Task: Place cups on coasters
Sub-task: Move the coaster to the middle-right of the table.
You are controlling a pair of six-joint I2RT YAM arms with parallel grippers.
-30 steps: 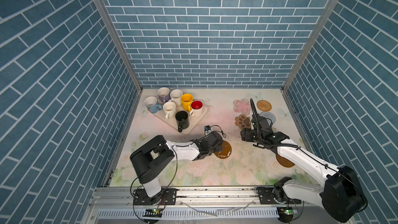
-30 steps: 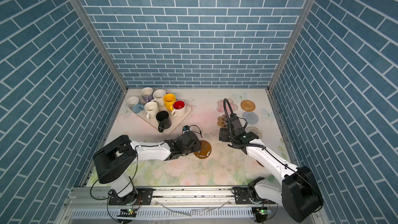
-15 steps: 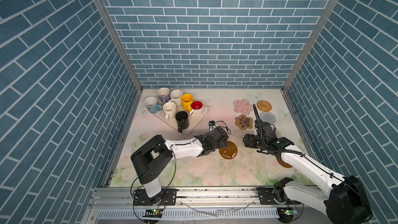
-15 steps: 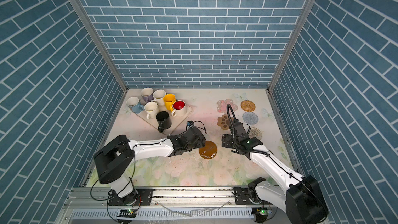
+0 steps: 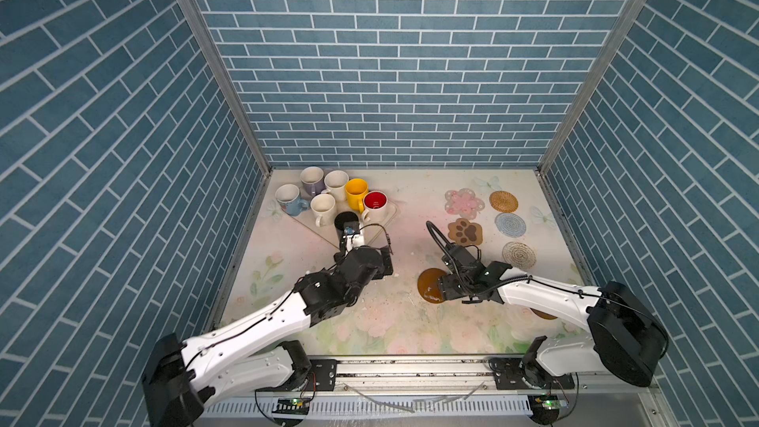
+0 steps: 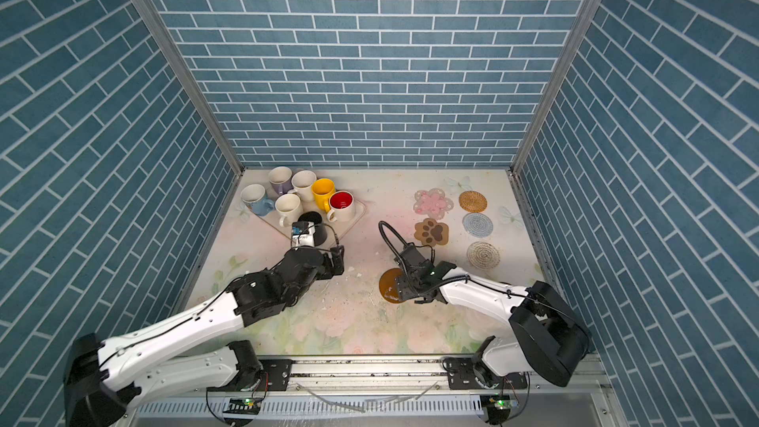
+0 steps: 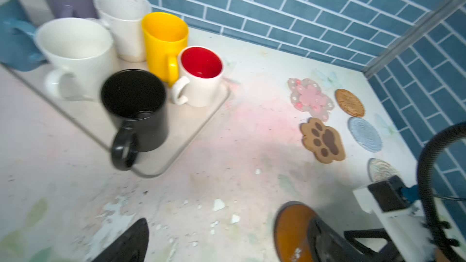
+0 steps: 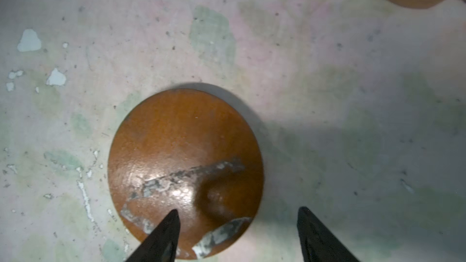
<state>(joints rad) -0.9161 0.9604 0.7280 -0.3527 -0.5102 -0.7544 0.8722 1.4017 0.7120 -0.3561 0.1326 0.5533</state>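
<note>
Seven cups stand at the back left on and beside a cream tray (image 5: 389,215): black (image 7: 136,104), yellow (image 5: 356,191), white with red inside (image 5: 375,202), two cream-white (image 5: 336,182) (image 5: 323,206), lavender (image 5: 311,178), light blue (image 5: 289,197). At the back right lie the pink flower (image 5: 464,203), rattan (image 5: 503,201), blue woven (image 5: 510,224), paw-print (image 5: 464,232) and spiral (image 5: 518,254) coasters. A brown disc (image 8: 186,147) lies mid-table. My right gripper (image 8: 238,211) hovers open, one finger over the disc's edge. My left gripper (image 5: 382,262) is wide open and empty, in front of the black cup.
A second brown disc (image 5: 544,315) shows partly under my right forearm. Small white flakes (image 7: 218,204) dot the floral mat between the two grippers. Blue brick walls close in the left, back and right sides.
My left gripper has opened, let go of the brown disc and drawn back toward the tray. My right gripper has come forward from the paw-print coaster to over the disc.
</note>
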